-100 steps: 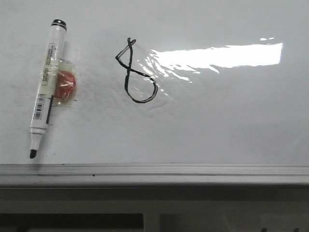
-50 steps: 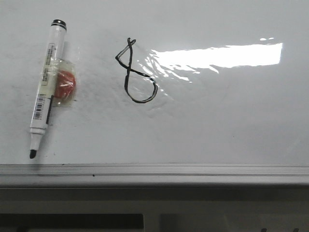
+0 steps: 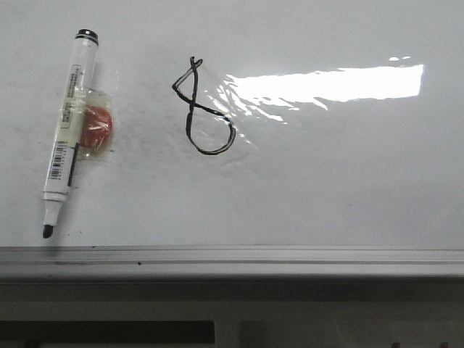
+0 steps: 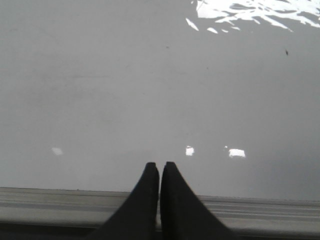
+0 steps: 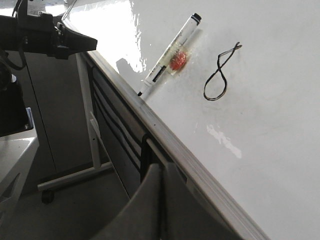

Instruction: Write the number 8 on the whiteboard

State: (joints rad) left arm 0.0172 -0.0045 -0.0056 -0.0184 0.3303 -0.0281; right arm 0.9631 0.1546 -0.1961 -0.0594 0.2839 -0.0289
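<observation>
Front view: number 8 [image 3: 204, 109] on whiteboard [image 3: 326, 181]; wrist views: both jaws clenched, empty.

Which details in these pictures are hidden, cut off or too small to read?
- Print on the marker pen: too small in the front view.
- The red thing taped to it: blurred by tape, unidentifiable.
- The whiteboard: its far edges are cut off in every view.
- Glare patch hides the surface there.
- Left end effector and right end effector: absent from the front view.

The left arm's black two-fingered gripper [image 4: 159, 172] has its tapered fingers pressed together, holding nothing. The right arm's dark grey gripper [image 5: 162, 175] is likewise closed and empty.
</observation>
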